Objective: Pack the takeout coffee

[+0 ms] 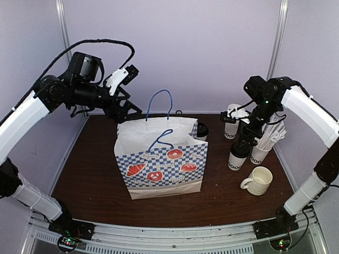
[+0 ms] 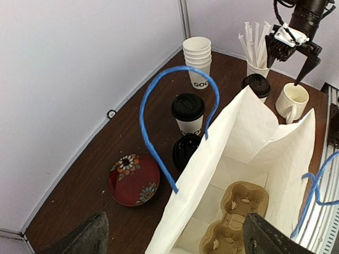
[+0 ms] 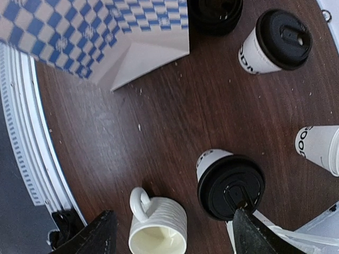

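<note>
My right gripper (image 3: 173,214) gapes empty over lidded cup (image 3: 230,185), right edge; left gripper (image 2: 175,217) over paper bag. Thin paper, crushable: I'd pinch mid-wall gently.

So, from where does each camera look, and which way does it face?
Top external: high behind the bases, facing down and forward over the table; left arm and right arm show, beside the paper bag.
Left wrist: above the bag's open mouth, looking down at the carrier inside; left fingers at the bottom corners.
Right wrist: straight down on a lidded cup and the mug; right fingers at the bottom.
Shared: all three show the bag, that cup and the mug.
</note>
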You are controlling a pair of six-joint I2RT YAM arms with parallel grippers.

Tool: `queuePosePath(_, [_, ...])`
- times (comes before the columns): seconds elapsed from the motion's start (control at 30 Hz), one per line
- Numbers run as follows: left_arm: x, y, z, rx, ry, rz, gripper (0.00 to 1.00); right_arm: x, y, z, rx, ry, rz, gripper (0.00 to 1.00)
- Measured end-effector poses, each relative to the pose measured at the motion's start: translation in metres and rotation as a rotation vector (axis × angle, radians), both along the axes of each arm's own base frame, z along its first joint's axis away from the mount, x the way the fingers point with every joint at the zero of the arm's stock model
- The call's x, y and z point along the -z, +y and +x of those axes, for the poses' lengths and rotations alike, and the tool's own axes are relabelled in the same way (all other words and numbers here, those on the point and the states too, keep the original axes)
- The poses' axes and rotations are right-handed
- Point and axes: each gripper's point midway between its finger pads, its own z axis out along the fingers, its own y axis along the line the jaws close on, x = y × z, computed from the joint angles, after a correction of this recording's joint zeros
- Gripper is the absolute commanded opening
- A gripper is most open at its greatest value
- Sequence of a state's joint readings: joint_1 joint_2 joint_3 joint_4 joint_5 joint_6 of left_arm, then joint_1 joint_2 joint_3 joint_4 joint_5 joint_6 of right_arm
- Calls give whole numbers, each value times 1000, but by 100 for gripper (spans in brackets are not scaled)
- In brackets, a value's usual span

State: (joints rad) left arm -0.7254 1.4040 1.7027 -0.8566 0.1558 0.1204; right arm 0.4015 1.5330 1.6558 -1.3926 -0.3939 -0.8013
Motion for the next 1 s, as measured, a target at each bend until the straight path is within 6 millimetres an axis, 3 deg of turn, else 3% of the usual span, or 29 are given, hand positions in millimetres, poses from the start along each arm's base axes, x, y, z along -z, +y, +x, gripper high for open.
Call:
queuePosePath(0.07, [5,8,0,-37,-22,-8,97,10,-9,-1,-25,12,-67,97])
queuePosePath(0.1, [9,11,0,-53,-28,-9,97,16,-14,-2,-37,18,-101,99])
queuePosePath(0.23, [41,25,3,-115,-32,19,97,34,-27,-1,-95,45,-208,99])
queuePosePath(0.3, [46,26,7,-133,-32,25,97,39,-30,3,-117,45,-239,99])
queuePosePath(0.67, [30,21,14,-156,-62,-57,98,63,-39,27,-221,34,-336,96])
queuePosePath(0.83, [20,26,8,-160,-92,-98,97,80,-45,38,-227,72,-351,96])
queuePosePath(1.0, [15,25,8,-156,-103,-116,98,83,-52,51,-205,69,-348,96])
